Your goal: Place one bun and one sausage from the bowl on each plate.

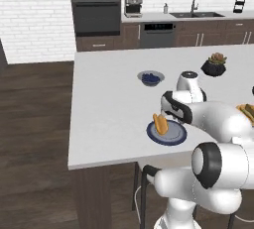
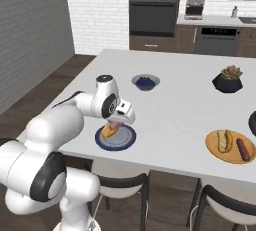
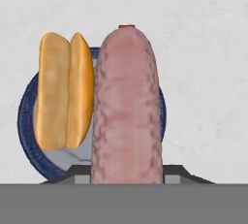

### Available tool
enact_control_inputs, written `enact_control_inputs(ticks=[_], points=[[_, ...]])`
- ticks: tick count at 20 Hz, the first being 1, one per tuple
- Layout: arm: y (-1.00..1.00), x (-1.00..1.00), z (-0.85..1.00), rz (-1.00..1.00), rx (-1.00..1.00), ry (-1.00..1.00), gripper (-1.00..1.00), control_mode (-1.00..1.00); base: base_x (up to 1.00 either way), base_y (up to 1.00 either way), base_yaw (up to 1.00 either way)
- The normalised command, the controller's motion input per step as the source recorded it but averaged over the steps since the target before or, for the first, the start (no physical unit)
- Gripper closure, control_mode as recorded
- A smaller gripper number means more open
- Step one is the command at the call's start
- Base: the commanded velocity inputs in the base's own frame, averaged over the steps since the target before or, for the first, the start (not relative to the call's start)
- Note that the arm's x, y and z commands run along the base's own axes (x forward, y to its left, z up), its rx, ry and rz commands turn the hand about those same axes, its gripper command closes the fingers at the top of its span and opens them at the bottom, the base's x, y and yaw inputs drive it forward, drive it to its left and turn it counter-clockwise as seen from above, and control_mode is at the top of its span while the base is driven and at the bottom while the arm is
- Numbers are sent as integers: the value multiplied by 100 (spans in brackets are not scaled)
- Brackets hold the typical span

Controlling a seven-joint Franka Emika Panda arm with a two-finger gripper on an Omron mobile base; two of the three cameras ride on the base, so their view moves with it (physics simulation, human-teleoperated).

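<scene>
Gripper is clamped on a pink sausage, mid-frame in the hand view, right over the dark blue plate where a bun already sits at left.

A mottled pink sausage with a red tip sits in the claw. Just beside it lies a golden-orange bun on a dark blue plate with a paler grey-blue centre. The bench beneath is pale, faintly marbled white. Well off to one side, an orange-tan plate bears a yellow bun and a reddish-brown sausage.
</scene>
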Motion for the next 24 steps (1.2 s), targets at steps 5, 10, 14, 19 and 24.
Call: enact_control_inputs(ticks=[5, 10, 14, 19, 24], points=[[-6, 15, -51, 3, 2, 0, 100, -100, 0, 0, 0], [-7, 0, -45, 4, 2, 0, 100, -100, 0, 0, 0], [0, 0, -33, 3, 0, 0, 100, -100, 0, 0, 0], [0, 0, -30, 2, 0, 0, 100, -100, 0, 0, 0], [0, 0, -22, 2, 0, 0, 100, -100, 0, 0, 0]])
